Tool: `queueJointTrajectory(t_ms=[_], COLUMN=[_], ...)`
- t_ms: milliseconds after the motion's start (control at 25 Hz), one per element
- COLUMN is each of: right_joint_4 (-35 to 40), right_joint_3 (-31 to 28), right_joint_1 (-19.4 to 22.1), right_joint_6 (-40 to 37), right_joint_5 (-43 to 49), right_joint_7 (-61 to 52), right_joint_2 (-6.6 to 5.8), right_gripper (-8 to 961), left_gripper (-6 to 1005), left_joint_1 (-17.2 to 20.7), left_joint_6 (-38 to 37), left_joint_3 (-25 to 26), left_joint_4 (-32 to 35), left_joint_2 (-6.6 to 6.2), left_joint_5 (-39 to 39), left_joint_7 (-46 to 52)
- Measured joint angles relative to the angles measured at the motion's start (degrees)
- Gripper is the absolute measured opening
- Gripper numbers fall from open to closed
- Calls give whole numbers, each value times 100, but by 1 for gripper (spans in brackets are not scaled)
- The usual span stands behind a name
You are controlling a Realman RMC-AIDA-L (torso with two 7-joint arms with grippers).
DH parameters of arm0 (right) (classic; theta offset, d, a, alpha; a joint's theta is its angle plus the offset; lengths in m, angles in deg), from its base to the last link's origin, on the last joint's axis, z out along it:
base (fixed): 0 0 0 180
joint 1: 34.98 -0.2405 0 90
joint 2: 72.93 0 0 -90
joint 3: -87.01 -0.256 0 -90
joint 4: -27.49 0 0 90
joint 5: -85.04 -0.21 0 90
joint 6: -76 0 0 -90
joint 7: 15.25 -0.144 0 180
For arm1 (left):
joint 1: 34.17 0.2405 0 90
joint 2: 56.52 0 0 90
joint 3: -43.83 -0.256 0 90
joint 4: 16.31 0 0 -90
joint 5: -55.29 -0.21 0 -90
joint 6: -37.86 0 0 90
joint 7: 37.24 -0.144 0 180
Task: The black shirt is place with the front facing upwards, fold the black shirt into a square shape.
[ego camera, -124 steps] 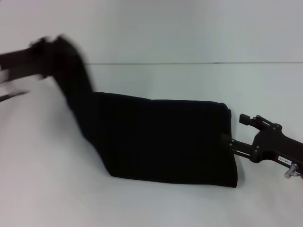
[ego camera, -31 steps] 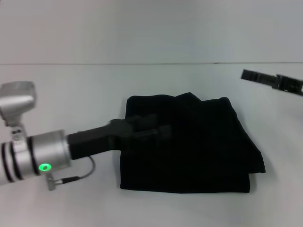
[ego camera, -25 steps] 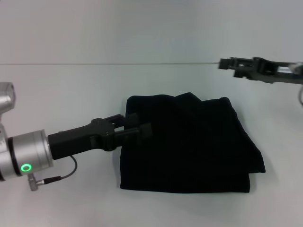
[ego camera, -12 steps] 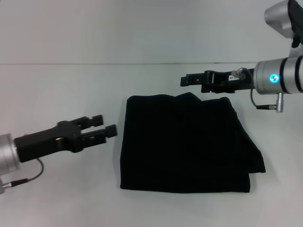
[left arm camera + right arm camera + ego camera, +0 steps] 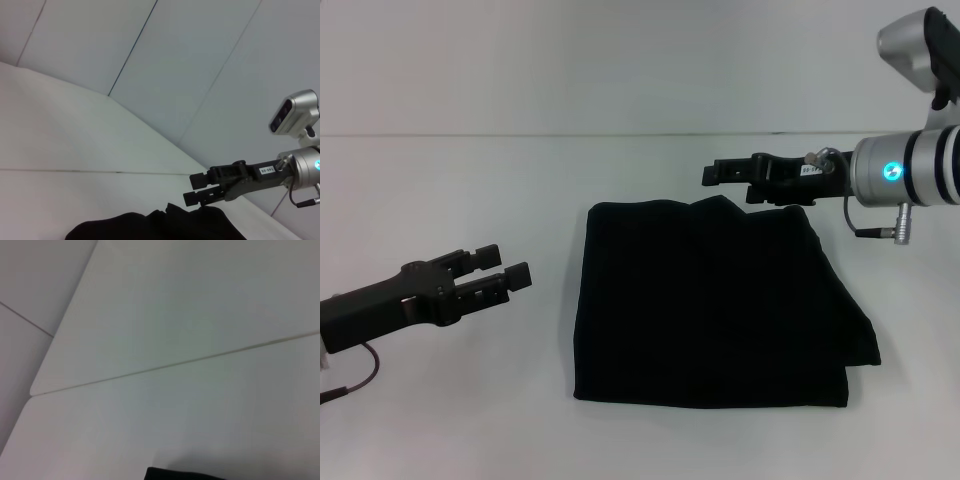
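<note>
Now the black shirt [image 5: 715,300] lies folded into a compact, nearly square bundle on the white table [image 5: 440,200], a little to the right of the middle in the head view. Its outline is slightly wider than it is deep, and one corner bulges out at about 4 o'clock. The right gripper [image 5: 712,174] hangs at 12 o'clock of the bundle, just over its far edge, with its two fingers wide apart and holding nothing. The left gripper [image 5: 503,267] stands at 9 o'clock, clearly apart from the cloth, its fingers also parted and empty. I judge the right gripper nearer to the shirt, so a last tidy of the far edge would fall to it; the bulging corner lies away from both.
</note>
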Motion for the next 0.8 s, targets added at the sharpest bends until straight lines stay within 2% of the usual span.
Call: queueJointTrajectory(t_ms=[520, 800], right_joint_4=[-78, -27], right_joint_3=[115, 114], right_joint_1=[84, 126], right_joint_6=[276, 209], right_joint_5=[26, 22], right_joint_7=[124, 250], right_joint_2=[179, 208], right_gripper=[856, 849], left_gripper=[801, 801], left_joint_1=[10, 15], left_joint_6=[-2, -2], left_joint_3=[-1, -1], left_joint_4=[-24, -35], left_joint_2=[2, 11], left_joint_5=[-9, -9], left_joint_7=[13, 8])
